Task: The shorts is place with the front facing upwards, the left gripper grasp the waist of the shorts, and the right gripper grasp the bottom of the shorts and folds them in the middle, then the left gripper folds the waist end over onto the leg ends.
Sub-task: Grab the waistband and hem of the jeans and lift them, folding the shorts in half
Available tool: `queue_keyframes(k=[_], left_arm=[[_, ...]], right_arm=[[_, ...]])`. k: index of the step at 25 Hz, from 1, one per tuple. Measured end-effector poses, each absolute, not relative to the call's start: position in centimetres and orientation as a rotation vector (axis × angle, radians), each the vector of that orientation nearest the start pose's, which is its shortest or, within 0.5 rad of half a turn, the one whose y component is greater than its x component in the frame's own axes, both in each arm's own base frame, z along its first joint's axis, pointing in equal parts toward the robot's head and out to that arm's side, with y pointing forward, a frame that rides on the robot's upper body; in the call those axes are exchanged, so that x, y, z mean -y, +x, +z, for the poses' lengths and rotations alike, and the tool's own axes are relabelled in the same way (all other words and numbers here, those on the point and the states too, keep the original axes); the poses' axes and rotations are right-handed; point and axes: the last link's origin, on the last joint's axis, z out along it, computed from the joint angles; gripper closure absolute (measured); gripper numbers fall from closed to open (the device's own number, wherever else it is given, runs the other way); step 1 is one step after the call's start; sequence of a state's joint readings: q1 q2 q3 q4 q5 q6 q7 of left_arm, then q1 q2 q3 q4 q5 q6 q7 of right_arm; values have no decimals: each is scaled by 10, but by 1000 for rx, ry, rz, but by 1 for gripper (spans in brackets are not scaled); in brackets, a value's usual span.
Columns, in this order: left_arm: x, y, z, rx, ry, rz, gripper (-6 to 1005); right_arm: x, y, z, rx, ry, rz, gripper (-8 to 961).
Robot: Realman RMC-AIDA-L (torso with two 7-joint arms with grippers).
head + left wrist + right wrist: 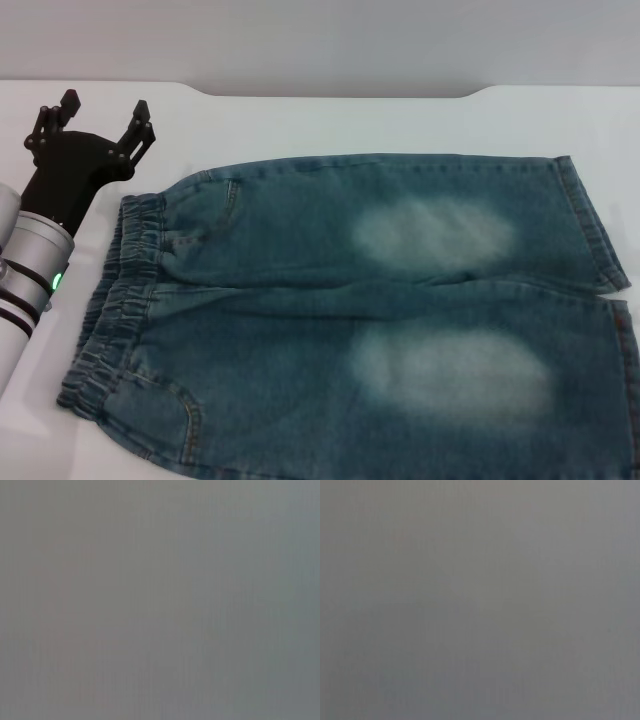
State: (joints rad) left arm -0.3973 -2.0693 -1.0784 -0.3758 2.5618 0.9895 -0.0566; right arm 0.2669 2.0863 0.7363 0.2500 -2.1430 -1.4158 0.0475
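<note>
Hovering just beside the ruffled waist (118, 290) of the blue denim shorts (380, 310), the black red-tipped left gripper (105, 106) gapes wide, holding nothing.

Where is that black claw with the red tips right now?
In the head view, the left gripper is at the table's far left, open, just beyond the ruffled waistband of the shorts and not touching it.

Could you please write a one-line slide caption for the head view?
Denim shorts lie flat, unfolded on the white table; the open left gripper hovers beyond the waistband.
</note>
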Motion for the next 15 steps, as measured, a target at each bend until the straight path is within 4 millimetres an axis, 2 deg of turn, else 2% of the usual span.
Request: queue_keyframes(k=[11,13,15], left_arm=[[-352,-296,-27,501,-1684,-684,155],[-353,-294,-28,505,-1692,-686,154],[-362,-282,-33,540,-1730,-676,153]], right_arm=[[-275,331,-3,-443,-1437,784,220],[-276,330,-5,-446,-1448,790,221],[-277,329,-5,-449,-1453,796,221]])
